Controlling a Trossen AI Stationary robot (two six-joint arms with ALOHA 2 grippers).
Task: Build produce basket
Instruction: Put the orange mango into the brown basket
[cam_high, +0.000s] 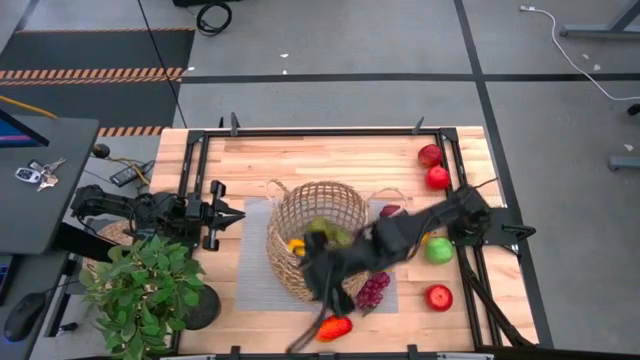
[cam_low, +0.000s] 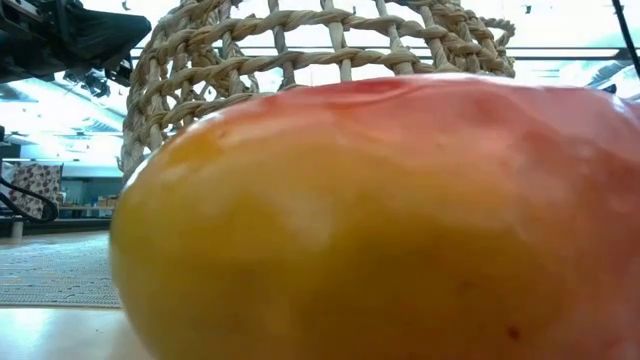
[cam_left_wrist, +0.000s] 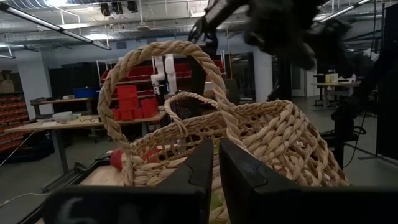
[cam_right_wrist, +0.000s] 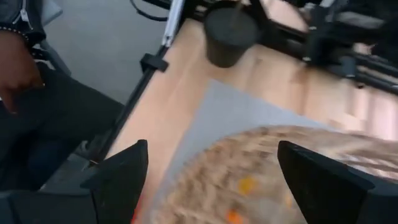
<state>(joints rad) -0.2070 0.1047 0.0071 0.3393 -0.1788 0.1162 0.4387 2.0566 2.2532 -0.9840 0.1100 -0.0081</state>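
Note:
The tan wicker basket (cam_high: 318, 235) stands on a grey mat (cam_high: 250, 270) at mid-table. It holds an orange-yellow piece (cam_high: 297, 245) and a green piece (cam_high: 320, 230). My right gripper (cam_high: 316, 278) hovers over the basket's near rim. It is open and empty, as the right wrist view (cam_right_wrist: 211, 168) shows, with the basket (cam_right_wrist: 280, 168) blurred below it. My left gripper (cam_high: 238, 215) is shut and empty left of the basket, level with its loop handle (cam_left_wrist: 155, 68). A red-orange fruit (cam_high: 334, 327) lies near the front edge and fills the low view (cam_low: 380, 220).
Purple grapes (cam_high: 373, 290), a green apple (cam_high: 440, 250) and three red apples (cam_high: 438, 297) (cam_high: 438, 178) (cam_high: 430, 155) lie right of the basket. A potted green plant (cam_high: 140, 290) stands at the near left corner. A person's hand (cam_right_wrist: 15, 62) shows beyond the table's edge.

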